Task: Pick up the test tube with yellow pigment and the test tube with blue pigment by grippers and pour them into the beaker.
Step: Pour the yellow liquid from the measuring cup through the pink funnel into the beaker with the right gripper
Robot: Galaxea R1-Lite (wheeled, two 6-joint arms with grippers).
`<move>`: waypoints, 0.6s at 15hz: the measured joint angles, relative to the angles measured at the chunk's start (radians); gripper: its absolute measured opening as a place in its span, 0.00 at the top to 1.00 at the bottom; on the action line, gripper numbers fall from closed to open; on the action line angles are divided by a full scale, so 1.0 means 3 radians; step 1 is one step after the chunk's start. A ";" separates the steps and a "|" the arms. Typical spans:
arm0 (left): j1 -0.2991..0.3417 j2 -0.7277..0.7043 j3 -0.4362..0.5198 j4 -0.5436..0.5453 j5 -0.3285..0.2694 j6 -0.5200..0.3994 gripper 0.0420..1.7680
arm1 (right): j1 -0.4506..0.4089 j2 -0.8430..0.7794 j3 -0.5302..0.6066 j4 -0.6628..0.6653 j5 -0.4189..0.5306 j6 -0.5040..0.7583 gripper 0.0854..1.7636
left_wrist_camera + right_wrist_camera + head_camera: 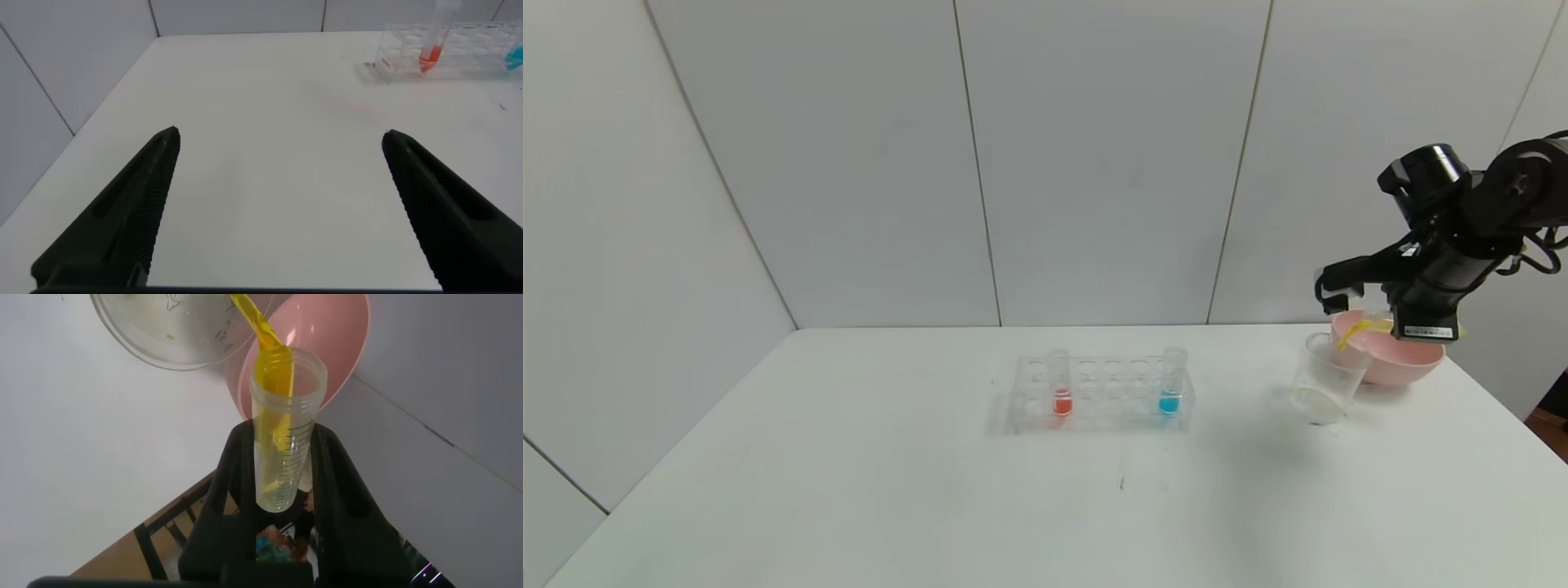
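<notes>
Above the clear tapered beaker (1327, 377), the right tool (282, 469) grips the tilted clear tube of yellow pigment (280, 429), yellow liquid streaming out. Over the white bench (270, 114), the left tool (278, 200) hangs open.

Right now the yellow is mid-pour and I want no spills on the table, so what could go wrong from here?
The right gripper holds the test tube with yellow pigment tilted, its stream running toward the beaker. The pink bowl sits right behind the beaker, so a small drift could send liquid into it or onto the table. The beaker looks light; a bump from the tube or the fingers might tip it.
</notes>
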 joint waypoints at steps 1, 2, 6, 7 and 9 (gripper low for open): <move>0.0000 0.0000 0.0000 0.0001 0.0001 0.0003 0.00 | 0.0011 0.0001 -0.0001 0.0000 -0.0028 -0.0013 0.77; 0.0000 0.0000 0.0000 0.0001 0.0001 0.0001 0.00 | 0.0021 0.0001 -0.0001 -0.0004 -0.0102 -0.0043 0.77; 0.0000 0.0000 0.0000 0.0000 0.0000 0.0001 0.00 | 0.0055 0.0000 -0.0001 0.0000 -0.0225 -0.0092 0.77; 0.0000 0.0000 0.0000 0.0000 0.0001 0.0003 0.00 | 0.0067 0.0000 -0.0001 -0.0003 -0.0247 -0.0104 0.77; 0.0000 0.0000 0.0000 0.0001 0.0001 0.0001 0.00 | 0.0094 -0.0004 -0.0001 0.0000 -0.0399 -0.0159 0.77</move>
